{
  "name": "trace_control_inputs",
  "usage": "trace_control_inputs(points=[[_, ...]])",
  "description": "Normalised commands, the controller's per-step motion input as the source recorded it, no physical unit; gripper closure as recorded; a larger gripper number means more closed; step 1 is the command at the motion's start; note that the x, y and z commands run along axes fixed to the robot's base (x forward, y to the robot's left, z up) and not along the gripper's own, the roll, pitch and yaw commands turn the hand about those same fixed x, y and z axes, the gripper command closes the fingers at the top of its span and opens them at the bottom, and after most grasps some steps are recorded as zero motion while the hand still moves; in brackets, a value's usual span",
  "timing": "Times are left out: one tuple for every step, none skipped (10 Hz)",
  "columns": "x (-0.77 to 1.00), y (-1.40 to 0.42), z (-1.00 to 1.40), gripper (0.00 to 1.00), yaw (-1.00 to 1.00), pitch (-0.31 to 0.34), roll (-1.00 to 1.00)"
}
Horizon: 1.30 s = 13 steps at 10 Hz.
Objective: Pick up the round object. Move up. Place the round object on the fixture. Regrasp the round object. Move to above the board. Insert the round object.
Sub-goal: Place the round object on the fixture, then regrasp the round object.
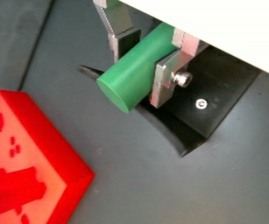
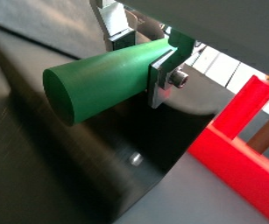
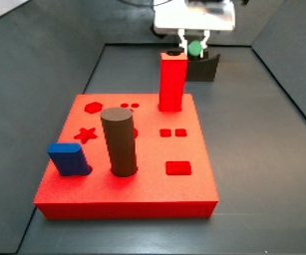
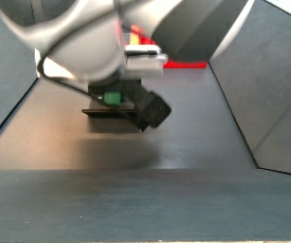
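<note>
gripper (image 1: 145,63) is clamped on the green peg (image 1: 137,72), fingers pinching it across the sides w/ most of the peg sticking out past the plates. you can see that in both wrist views, esp the one where the peg (image 2: 107,77) pokes out long toward the camera. it's hanging right over the dark fixture (image 1: 213,101), at the far end of the floor behind the red board (image 3: 129,159). in a side view the gripper (image 3: 192,44) sits just above the fixture (image 3: 203,66), w/ the tall red post (image 3: 172,80) close in front of it. can't tell from any view if the peg is already touching the notch or a bit above it.

what could go wrong imo:
- grip is near one end of the peg, so if it gets pushed down onto the fixture off-center it could pivot in the pads and end up crooked. then the regrasp is off and the insert prob jams.
- if the peg isn't lined up w/ the notch when let go, it rolls off onto the floor. smooth round thing, nothing else to stop it.
- red post is near, so a sideways move could clip it.

other stuff on the board, brown cylinder (image 3: 118,142) and blue block (image 3: 70,157), is well away so no issue there.
</note>
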Motion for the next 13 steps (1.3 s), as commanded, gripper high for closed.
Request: trace_control_inputs(points=[[0.09,0.05,-0.22,1.00,-0.11,-0.044,-0.15],[0.00,0.00,0.00,0.00,0.00,0.000,0.00],[0.00,0.00,1.00,0.00,0.06,-0.024,-0.02],[0.00,0.00,1.00,0.00,0.06,-0.022,-0.02],[-0.02,0.01,1.00,0.00,0.06,-0.008,-0.01],[-0.03,0.00,1.00,0.00,0.06,0.014,0.01],[-0.03,0.00,1.00,0.00,0.05,0.039,0.02],[-0.03,0.01,0.89,0.00,0.04,0.073,0.02],[-0.03,0.01,0.77,0.00,0.03,0.086,0.02],[-0.02,0.01,0.52,0.00,0.01,0.103,0.03],[-0.02,0.01,0.40,0.00,0.00,0.109,0.04],[-0.12,-0.84,1.00,0.00,0.01,0.069,1.00],[-0.12,-0.83,0.90,0.00,0.01,0.068,1.00]])
